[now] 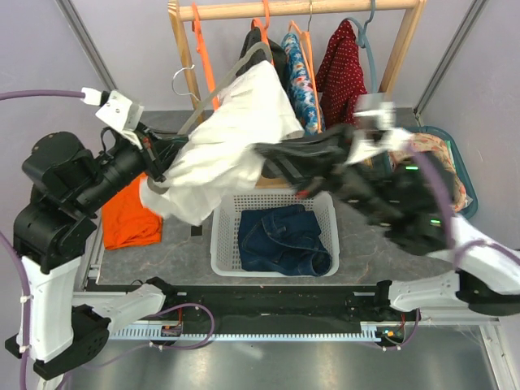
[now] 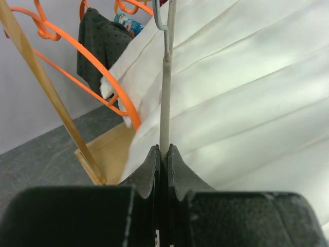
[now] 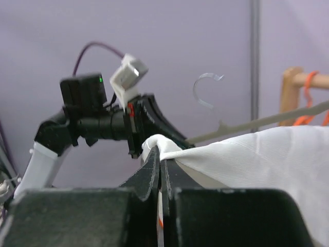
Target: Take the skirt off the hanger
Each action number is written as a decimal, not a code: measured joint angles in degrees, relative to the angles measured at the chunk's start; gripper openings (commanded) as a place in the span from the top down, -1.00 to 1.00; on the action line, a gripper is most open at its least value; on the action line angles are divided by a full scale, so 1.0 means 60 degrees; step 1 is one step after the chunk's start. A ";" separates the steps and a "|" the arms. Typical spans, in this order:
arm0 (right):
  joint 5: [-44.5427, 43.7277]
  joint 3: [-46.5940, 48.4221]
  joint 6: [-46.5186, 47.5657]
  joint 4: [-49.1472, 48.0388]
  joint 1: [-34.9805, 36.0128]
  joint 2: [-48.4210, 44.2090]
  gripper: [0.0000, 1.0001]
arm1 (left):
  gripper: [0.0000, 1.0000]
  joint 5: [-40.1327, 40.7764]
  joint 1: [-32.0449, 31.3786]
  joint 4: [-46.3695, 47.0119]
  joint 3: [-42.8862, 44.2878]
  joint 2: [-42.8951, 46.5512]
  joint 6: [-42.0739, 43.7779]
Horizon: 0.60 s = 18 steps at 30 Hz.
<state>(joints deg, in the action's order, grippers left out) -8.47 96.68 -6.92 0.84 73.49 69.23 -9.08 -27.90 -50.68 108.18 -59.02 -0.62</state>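
Observation:
The white skirt (image 1: pixel 236 138) hangs on a grey hanger (image 1: pixel 195 114) that is pulled off the rail and tilted toward the left arm. My left gripper (image 1: pixel 158 172) is shut on the hanger; in the left wrist view its jaws (image 2: pixel 163 150) clamp the grey bar (image 2: pixel 165 98), with the pleated skirt (image 2: pixel 247 92) to the right. My right gripper (image 1: pixel 262 151) reaches in from the right and is shut on the skirt. In the right wrist view its jaws (image 3: pixel 160 154) pinch a bunched edge of the white fabric (image 3: pixel 267 154), just in front of the left gripper (image 3: pixel 146 123). The hanger's hook (image 3: pixel 205 90) hangs free.
A wooden clothes rail (image 1: pixel 301 10) carries orange hangers (image 1: pixel 203 57), a black garment (image 1: pixel 272 45), a blue patterned one (image 1: pixel 302 73) and a red dotted one (image 1: pixel 345 65). Below it stands a white basket (image 1: pixel 221 244) holding jeans (image 1: pixel 284 240). An orange cloth (image 1: pixel 130 211) lies at left and a teal bin (image 1: pixel 457 150) at right.

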 measured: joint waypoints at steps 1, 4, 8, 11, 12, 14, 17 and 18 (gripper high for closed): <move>-0.0127 0.0000 0.0168 0.0229 0.0004 -0.0492 1.00 | 0.97 -0.0004 -0.0026 0.0117 -0.0164 -0.0004 -0.0011; -0.0561 0.0047 0.0517 0.0863 -0.0044 -0.1636 1.00 | 0.96 0.0004 -0.0062 0.0444 -0.0452 -0.0113 -0.0076; -0.0845 0.0295 0.0699 0.1563 -0.0044 -0.2386 1.00 | 0.97 0.0240 -0.0080 0.0801 -0.0557 -0.0317 -0.0146; -0.1016 0.0404 0.0790 0.1989 -0.0036 -0.2583 1.00 | 0.97 0.0499 -0.0076 0.0914 -0.0685 -0.0419 -0.0182; -0.1086 0.0441 0.0816 0.2131 -0.0036 -0.2616 1.00 | 0.97 0.0532 -0.0076 0.0922 -0.0710 -0.0444 -0.0182; -0.1144 0.0463 0.0874 0.2342 -0.0036 -0.2736 1.00 | 0.96 0.0659 -0.0076 0.0925 -0.0758 -0.0503 -0.0182; -0.1140 0.0448 0.0914 0.2557 -0.0036 -0.3038 1.00 | 0.96 0.0834 -0.0076 0.0958 -0.0827 -0.0517 -0.0178; -0.1151 0.0452 0.0918 0.2601 -0.0036 -0.3187 1.00 | 0.96 0.0874 -0.0076 0.0976 -0.0845 -0.0510 -0.0178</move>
<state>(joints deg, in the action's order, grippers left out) -15.38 99.39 -1.41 16.45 73.28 50.11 -3.84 -28.36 -44.82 103.11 -62.08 -1.69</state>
